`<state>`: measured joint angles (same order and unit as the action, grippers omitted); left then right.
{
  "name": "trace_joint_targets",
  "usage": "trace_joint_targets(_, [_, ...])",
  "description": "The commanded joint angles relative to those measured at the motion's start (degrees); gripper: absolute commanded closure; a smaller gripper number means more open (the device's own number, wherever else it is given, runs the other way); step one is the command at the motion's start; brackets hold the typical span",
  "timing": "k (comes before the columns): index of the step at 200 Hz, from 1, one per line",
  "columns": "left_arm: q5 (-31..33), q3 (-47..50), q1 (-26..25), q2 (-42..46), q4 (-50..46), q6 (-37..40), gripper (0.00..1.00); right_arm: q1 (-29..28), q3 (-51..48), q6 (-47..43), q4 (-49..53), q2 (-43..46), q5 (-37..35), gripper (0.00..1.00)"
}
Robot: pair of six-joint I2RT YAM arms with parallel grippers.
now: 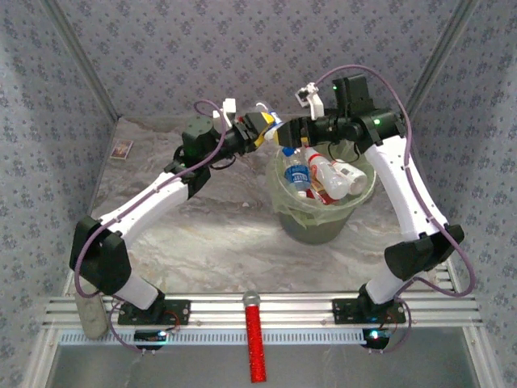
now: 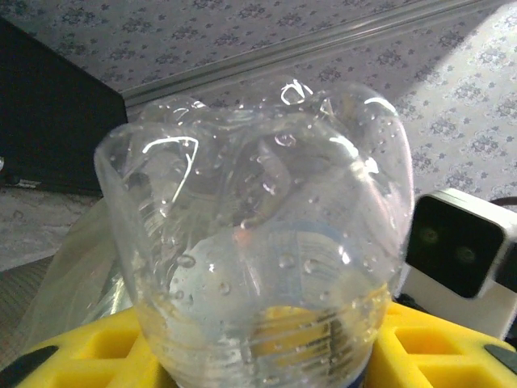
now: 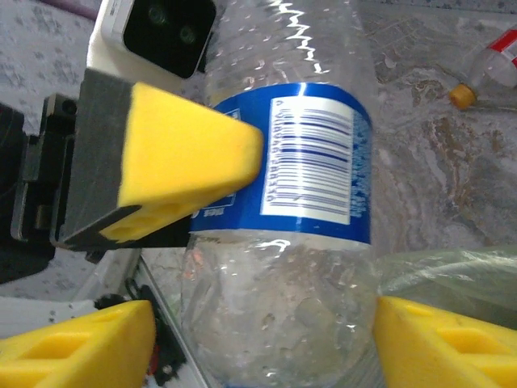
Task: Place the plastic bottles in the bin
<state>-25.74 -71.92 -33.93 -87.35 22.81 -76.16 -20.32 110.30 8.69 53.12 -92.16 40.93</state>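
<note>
A clear plastic bottle [image 1: 277, 127] with a blue label [image 3: 315, 162] hangs above the far left rim of the bin [image 1: 315, 228]. My left gripper [image 1: 260, 129] is shut on it, its yellow pads [image 2: 73, 352] pressing the body behind the dimpled base [image 2: 258, 218]. My right gripper [image 1: 296, 129] faces it from the right. Its yellow fingers [image 3: 81, 347] flank the clear lower part of the bottle, open, with a gap on the left side. Several bottles [image 1: 323, 174] lie in the pale-green, bag-lined bin. Another bottle [image 3: 493, 65] with an orange cap lies on the table.
A brown-framed card [image 1: 121, 149] lies at the far left. A red stick with a grey tip [image 1: 256, 339] sits on the near rail between the arm bases. A pale cylinder [image 1: 90, 311] lies by the left base. A black case [image 2: 48, 121] stands by the wall.
</note>
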Motion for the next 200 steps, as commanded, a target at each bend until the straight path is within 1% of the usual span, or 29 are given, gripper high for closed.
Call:
trace_joint_targets(1, [-0.46,-2.52,-1.04,-0.58,2.97,0.05,0.51,0.35,-0.39,1.42,-2.76,0.58,6.75,0.33])
trace_joint_targets(19, [-0.04,-2.63,-1.50,-0.85,4.12,0.31,0.49,1.03,-0.83,1.38,-2.79,0.66,7.38,0.33])
trace_joint_targets(46, [-0.28,-3.82,-2.34,-1.81,4.91,0.23,0.47,1.58,-0.97,1.51,-2.68,-0.11,9.17,0.25])
trace_joint_targets(64, [-0.21,-4.28,-2.49,-2.04,5.10,0.22,0.46,1.77,-1.00,1.11,-2.02,-0.50,8.79,0.24])
trace_joint_targets(79, [-0.03,-4.27,-2.61,-1.99,4.89,0.48,0.46,2.16,-1.11,0.89,-1.62,-0.57,8.33,0.29])
trace_joint_targets(95, [0.16,-4.37,-2.59,-2.02,4.38,0.84,0.45,2.46,-1.49,0.99,-1.79,-0.32,8.91,0.38])
trace_joint_targets(106, [0.25,-4.50,-2.60,-2.19,4.35,0.93,0.43,2.69,-1.51,1.03,-1.94,-0.21,9.17,0.44])
trace_joint_targets(117, [0.20,-4.63,-2.60,-2.32,4.24,1.01,0.40,2.95,-1.50,1.07,-1.97,0.13,9.09,0.48])
trace_joint_targets(146, [1.26,-4.96,-2.25,-2.23,2.92,2.17,0.30,4.33,-1.60,0.83,-1.29,1.97,8.34,0.50])
trace_joint_targets(171, [2.75,-4.37,-0.78,-1.20,0.74,3.96,0.23,6.73,-1.76,-0.25,1.15,4.85,6.39,0.51])
trace_joint_targets(185, [3.53,-4.24,0.39,-0.45,-1.84,5.52,0.21,8.44,-1.67,-0.91,3.31,6.80,4.85,0.51])
trace_joint_targets(200, [4.12,-4.21,2.04,-0.08,-4.27,7.30,0.20,9.69,-2.21,-1.11,5.32,9.31,1.03,0.51])
